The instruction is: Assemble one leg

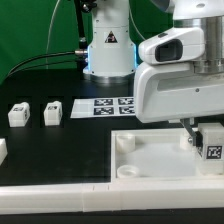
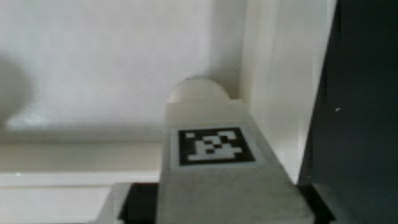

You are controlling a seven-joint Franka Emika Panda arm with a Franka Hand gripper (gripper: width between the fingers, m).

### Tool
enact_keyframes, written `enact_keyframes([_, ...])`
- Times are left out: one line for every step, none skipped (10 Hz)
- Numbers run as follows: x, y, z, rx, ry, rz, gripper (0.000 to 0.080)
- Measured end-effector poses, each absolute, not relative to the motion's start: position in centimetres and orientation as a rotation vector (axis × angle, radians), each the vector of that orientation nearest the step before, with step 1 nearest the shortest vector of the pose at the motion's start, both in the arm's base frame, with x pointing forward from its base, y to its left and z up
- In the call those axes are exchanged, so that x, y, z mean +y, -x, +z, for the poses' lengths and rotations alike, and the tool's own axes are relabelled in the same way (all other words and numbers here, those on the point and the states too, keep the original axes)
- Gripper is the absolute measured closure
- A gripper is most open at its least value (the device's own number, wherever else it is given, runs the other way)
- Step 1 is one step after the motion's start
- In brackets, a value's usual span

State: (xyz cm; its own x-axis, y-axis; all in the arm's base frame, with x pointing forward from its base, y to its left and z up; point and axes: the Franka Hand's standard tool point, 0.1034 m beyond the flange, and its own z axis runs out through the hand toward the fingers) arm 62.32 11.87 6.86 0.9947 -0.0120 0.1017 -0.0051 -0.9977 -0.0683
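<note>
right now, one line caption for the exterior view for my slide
Robot hand holding a small white plastic tagged block leg over the large flat white square panel; two more such blocks sit apart.

tagged leg (image 2: 217,150), white panel (image 2: 89,110) beneath

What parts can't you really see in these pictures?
- The gripper: in the exterior view the arm's white housing covers most of it, so how its jaws stand is unclear.
- The leg it carries: the wrist view cuts off its upper end.
- The panel: cut off by the exterior view's right edge.
- The two spare legs: their tags are too small to read.
</note>
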Motion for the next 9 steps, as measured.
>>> enact_keyframes([11.82,-62.33,6.95,0.106,3.061,-0.172,0.0505])
enact_keyframes([11.77,-62.23,6.92,0.257,3.045,-0.177,0.0505])
enact_keyframes([11.69,-62.24,6.9,0.44,3.017,-0.175,0.0505])
enact_keyframes([11.66,-62.23,6.87,0.553,2.994,-0.171,0.0505])
enact_keyframes([11.55,-62.23,6.85,0.75,2.941,-0.159,0.0505])
enact_keyframes([11.45,-62.24,6.82,0.889,2.891,-0.148,0.0505])
enact_keyframes([11.38,-62.26,6.82,0.991,2.848,-0.138,0.0505])
enact_keyframes([11.31,-62.28,6.83,1.168,2.768,-0.122,0.0505])
enact_keyframes([11.38,-62.2,6.83,1.355,2.673,-0.099,0.0505])
